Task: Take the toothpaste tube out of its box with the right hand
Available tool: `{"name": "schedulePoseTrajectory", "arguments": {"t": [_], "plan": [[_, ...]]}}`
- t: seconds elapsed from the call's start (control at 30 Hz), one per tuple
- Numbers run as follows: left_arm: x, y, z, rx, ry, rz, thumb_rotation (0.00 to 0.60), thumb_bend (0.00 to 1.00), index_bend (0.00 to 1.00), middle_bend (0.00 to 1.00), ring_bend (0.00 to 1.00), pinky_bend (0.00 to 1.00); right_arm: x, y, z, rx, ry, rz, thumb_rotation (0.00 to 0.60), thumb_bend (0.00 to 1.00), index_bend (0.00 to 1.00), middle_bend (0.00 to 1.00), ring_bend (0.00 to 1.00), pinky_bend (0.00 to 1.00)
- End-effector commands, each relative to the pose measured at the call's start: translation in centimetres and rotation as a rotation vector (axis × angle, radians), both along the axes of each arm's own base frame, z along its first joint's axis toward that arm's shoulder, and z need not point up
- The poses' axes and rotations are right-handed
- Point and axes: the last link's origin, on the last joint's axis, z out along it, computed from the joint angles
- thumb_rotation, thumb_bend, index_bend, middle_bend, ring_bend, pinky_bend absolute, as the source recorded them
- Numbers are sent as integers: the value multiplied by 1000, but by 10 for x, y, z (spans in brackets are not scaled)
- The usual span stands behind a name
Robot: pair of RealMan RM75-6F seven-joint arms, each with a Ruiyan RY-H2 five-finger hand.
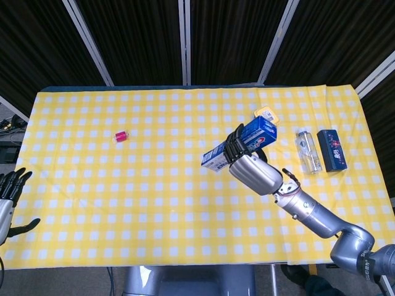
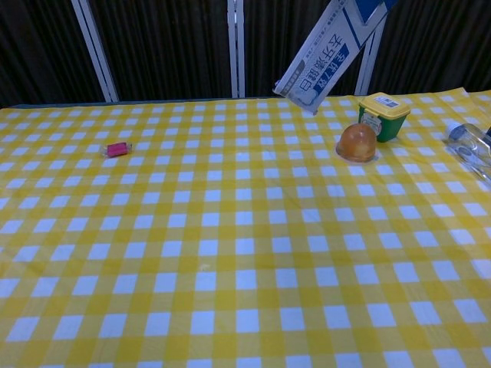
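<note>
My right hand (image 1: 250,168) grips the blue and white toothpaste box (image 1: 239,143) and holds it high above the table, tilted with its white end lower and to the left. In the chest view only the box's lower part (image 2: 326,54) shows at the top edge; the hand itself is out of that frame. The box looks closed, and no tube is visible. My left hand (image 1: 8,200) hangs off the table's left edge with fingers spread, holding nothing.
On the yellow checked cloth (image 1: 154,185) stand an orange jelly cup (image 2: 357,142), a green tub with yellow lid (image 2: 383,114), a clear bottle (image 1: 307,151) and a dark blue box (image 1: 332,149) at the right. A small red item (image 1: 120,136) lies far left.
</note>
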Motion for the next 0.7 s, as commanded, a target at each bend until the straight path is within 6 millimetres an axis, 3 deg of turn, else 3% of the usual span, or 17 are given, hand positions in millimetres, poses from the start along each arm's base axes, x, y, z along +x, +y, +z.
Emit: {"name": "schedulePoseTrajectory", "arguments": {"t": [0.03,0.5,0.7], "plan": [[0,0,0,0,0,0,600,0,0,0,0,0,3,1,4,-38,18,38,600,227,371,340,314,266],[0,0,-1,-1,1,1,600,0,0,0,0,0,-5,-1,6,-49,-9,9,600,227,367,339,307,265],[0,0,1,3,-5,3,600,0,0,0,0,0,-23,-14,23,-12,-246,-169,600,228,368,344,307,276]]}}
